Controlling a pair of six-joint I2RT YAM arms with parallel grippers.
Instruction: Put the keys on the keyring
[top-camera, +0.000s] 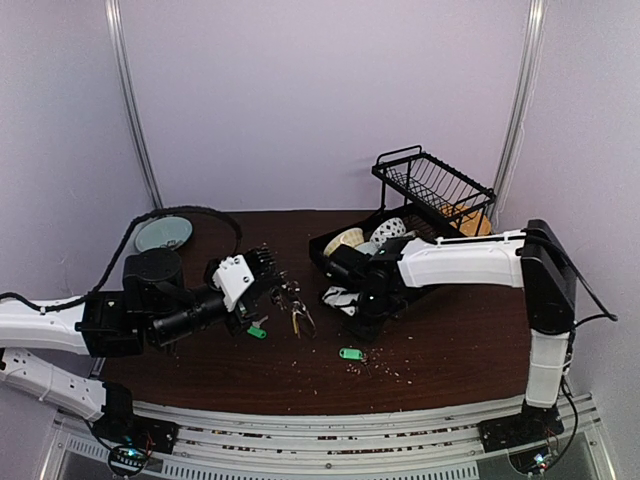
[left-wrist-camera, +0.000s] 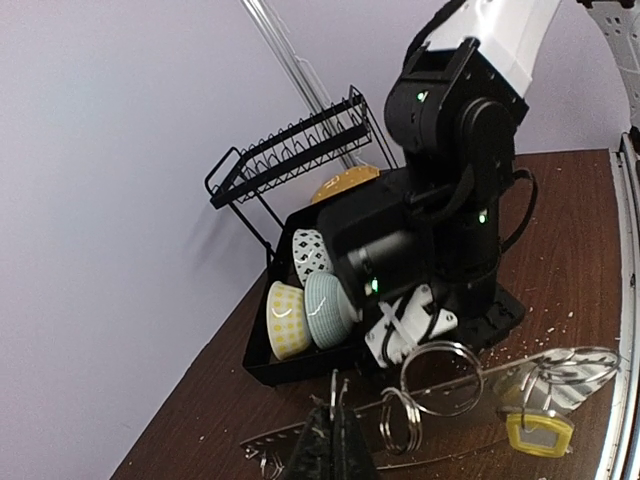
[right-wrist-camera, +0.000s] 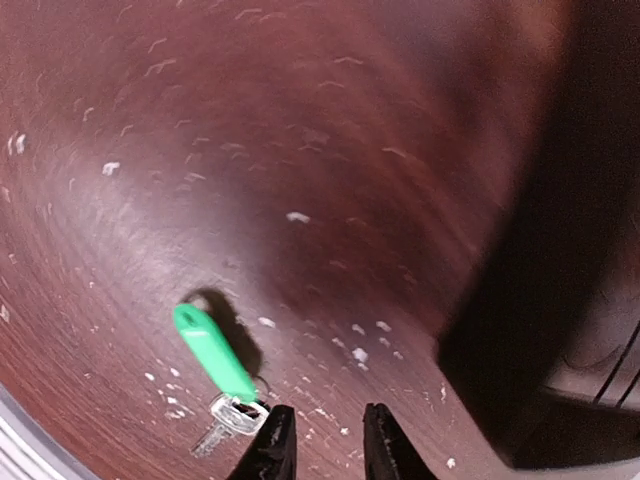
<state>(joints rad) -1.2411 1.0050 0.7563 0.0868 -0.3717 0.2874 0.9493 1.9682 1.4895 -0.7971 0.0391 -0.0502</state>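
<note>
Keyring in the left arm's grip, loose green keys on the table (top-camera: 450, 340).
The keyring (top-camera: 299, 318) hangs left of centre, a yellow-tagged key (left-wrist-camera: 540, 435) on it, from the left gripper (top-camera: 268, 273), whose fingers are pinched together on its wire. A green key (top-camera: 257, 331) lies just nearer. Another green-tagged key (right-wrist-camera: 213, 362) lies further right, just beside the right gripper (right-wrist-camera: 325, 452), whose jaws are narrowly apart with nothing between. A dish rack (top-camera: 435, 185) stands at the far right.

Comes to two robot arms (top-camera: 190, 310) (top-camera: 460, 262), two green key tags (top-camera: 257, 331) (top-camera: 349, 353), one yellow key tag (left-wrist-camera: 540, 433), three patterned bowls (left-wrist-camera: 288, 318) (left-wrist-camera: 325, 308) (left-wrist-camera: 312, 252), one black dish rack (top-camera: 435, 190) and one round grey plate (top-camera: 163, 233).
</note>
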